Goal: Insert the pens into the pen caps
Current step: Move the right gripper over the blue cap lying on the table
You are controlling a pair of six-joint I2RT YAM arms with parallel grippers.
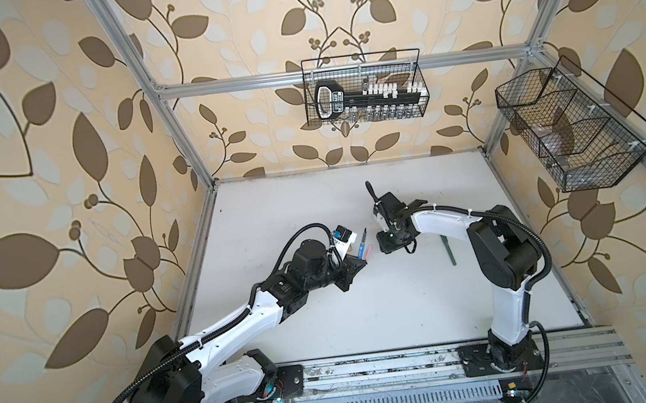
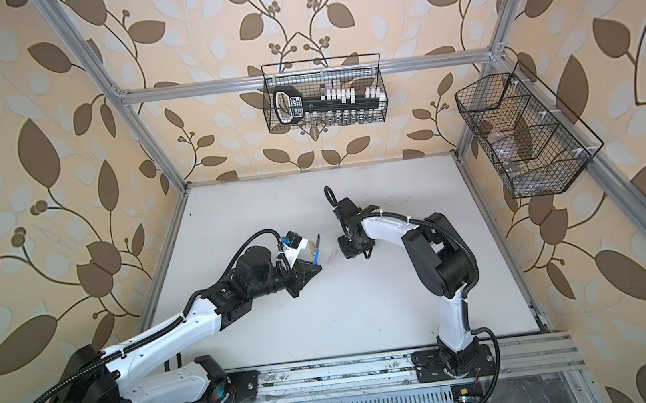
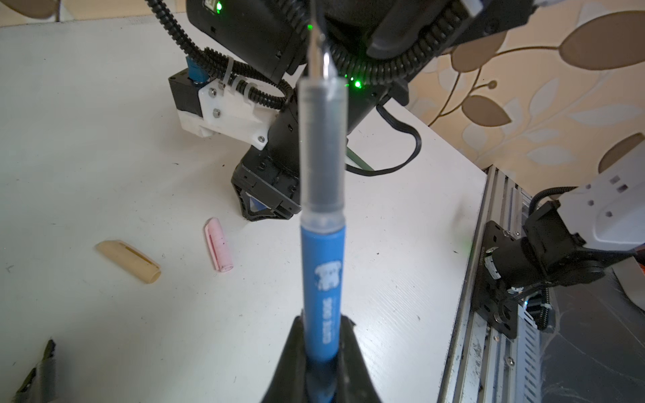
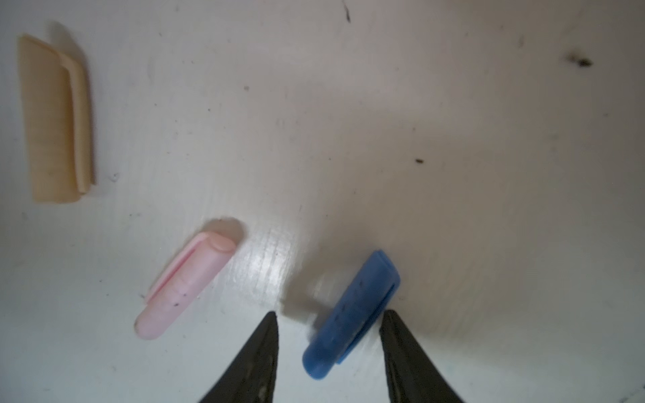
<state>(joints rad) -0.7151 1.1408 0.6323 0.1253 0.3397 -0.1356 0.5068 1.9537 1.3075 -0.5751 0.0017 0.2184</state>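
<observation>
My left gripper (image 3: 323, 321) is shut on the blue pen (image 3: 323, 272), which stands tip-up above the table in both top views (image 1: 362, 241) (image 2: 317, 247). My right gripper (image 4: 328, 313) points down at the table with its jaws open. The blue pen cap (image 4: 349, 314) lies flat and slanted between the fingers; one finger looks close against its clip side. A pale pink pen cap (image 4: 185, 286) (image 3: 219, 249) and a tan pen cap (image 4: 56, 118) (image 3: 129, 256) lie loose nearby. A dark green pen (image 1: 449, 250) lies to the right of the right gripper (image 1: 391, 244).
A grey, dark-tipped pen end (image 3: 38, 373) shows at the edge of the left wrist view. Two wire baskets hang on the walls, one at the back (image 1: 364, 88) and one on the right (image 1: 572, 130). The metal rail (image 1: 376, 372) runs along the table's front.
</observation>
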